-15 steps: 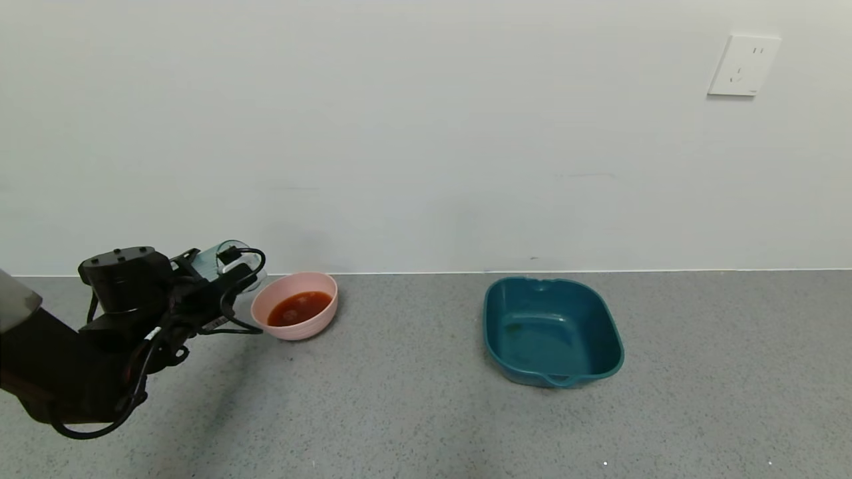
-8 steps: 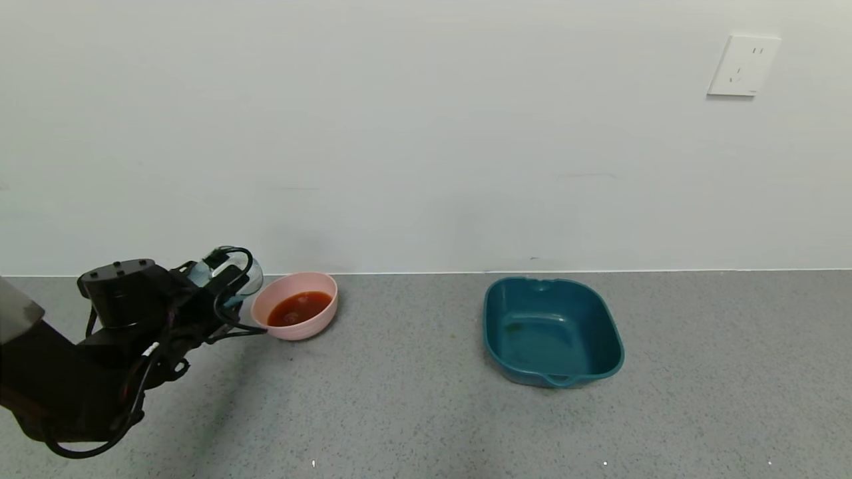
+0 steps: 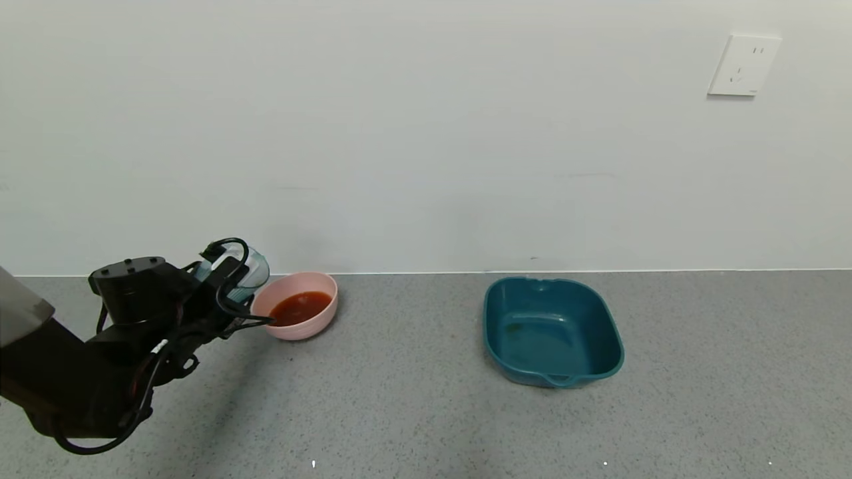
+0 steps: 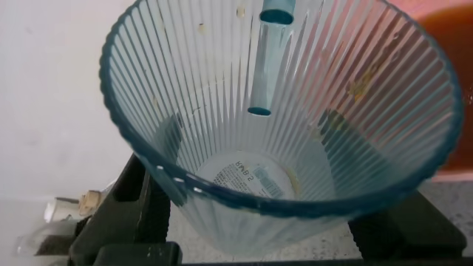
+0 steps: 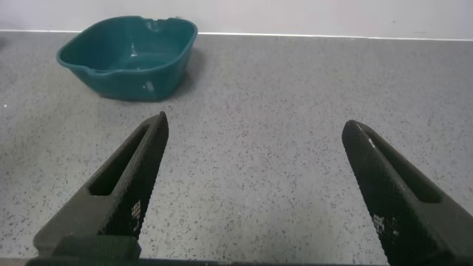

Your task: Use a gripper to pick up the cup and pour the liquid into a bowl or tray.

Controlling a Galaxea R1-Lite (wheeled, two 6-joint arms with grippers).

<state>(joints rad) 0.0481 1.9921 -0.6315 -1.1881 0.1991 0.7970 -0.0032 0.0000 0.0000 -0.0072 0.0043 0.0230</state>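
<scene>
Gripping the ribbed blue-tinted cup at the far left of the grey speckled floor, close to the white wall: left gripper, black, cables looping over it, fingers clamped on either side of the cup's lower body. Held off the floor, just beside the left rim of the pink bowl, tipped well over, mouth toward the bowl. Seen from the left wrist, cup looking emptied: clear ribbed wall, a round label showing through the base, a few orange specks stuck on the inside, side handle on the far wall. Dark gripper fingers pressed against the outside at both flanks. Edge of the pink bowl just behind the cup in that view, with orange-red liquid in it.

Pooled in the bowl's bottom in the head view: orange-red liquid, cloudy, well below the rim. Bowl upright on the floor, close to the wall.

Well apart to the right, also upright on the floor: teal rounded-rectangular tray, pour lip facing the robot. Same teal tray far off in the right wrist view.

Right gripper outside the head view; from its own wrist, fingers spread wide, nothing between them, hanging over bare floor.

High on the wall at the right: white socket plate.
</scene>
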